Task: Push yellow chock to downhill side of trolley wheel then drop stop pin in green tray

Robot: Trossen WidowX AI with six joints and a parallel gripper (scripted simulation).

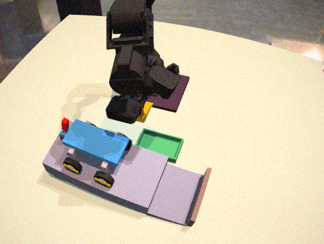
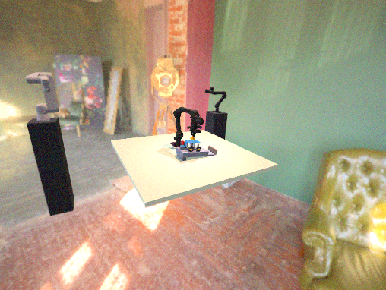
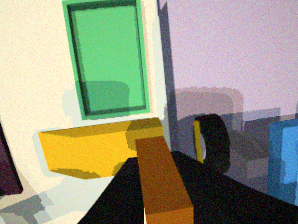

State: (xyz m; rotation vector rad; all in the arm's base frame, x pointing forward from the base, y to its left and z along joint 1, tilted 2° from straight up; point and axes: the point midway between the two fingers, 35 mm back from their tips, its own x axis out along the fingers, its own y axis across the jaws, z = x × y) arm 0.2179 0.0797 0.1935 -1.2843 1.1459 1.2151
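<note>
Pinching the yellow chock (image 1: 145, 112) (image 2: 192, 138) (image 3: 85, 152) by its orange handle (image 3: 162, 175), the hand (image 3: 153, 163) should carry it high past the green tray (image 1: 161, 145) (image 3: 107, 60), then lower it downhill of a trolley wheel (image 1: 104, 179) (image 3: 215, 142), nudging gently, the red-headed pin (image 1: 65, 124) (image 2: 182, 143) uphill untouched.

One trolley (image 1: 97, 140) (image 2: 192, 142) (image 3: 286, 160), four wheels (image 1: 103, 179) (image 2: 198, 149) (image 3: 218, 145), one chock (image 1: 145, 112) (image 2: 192, 138) (image 3: 85, 152), one pin (image 1: 65, 124) (image 2: 182, 143), one tray (image 1: 163, 146) (image 3: 107, 55), three arms (image 1: 127, 68) (image 2: 177, 125)

Blue trolley (image 1: 97, 140) (image 2: 192, 142) (image 3: 283, 165), green tray (image 1: 161, 145) (image 3: 107, 60), yellow chock (image 1: 145, 112) (image 3: 90, 154) with orange handle (image 3: 162, 175)
</note>
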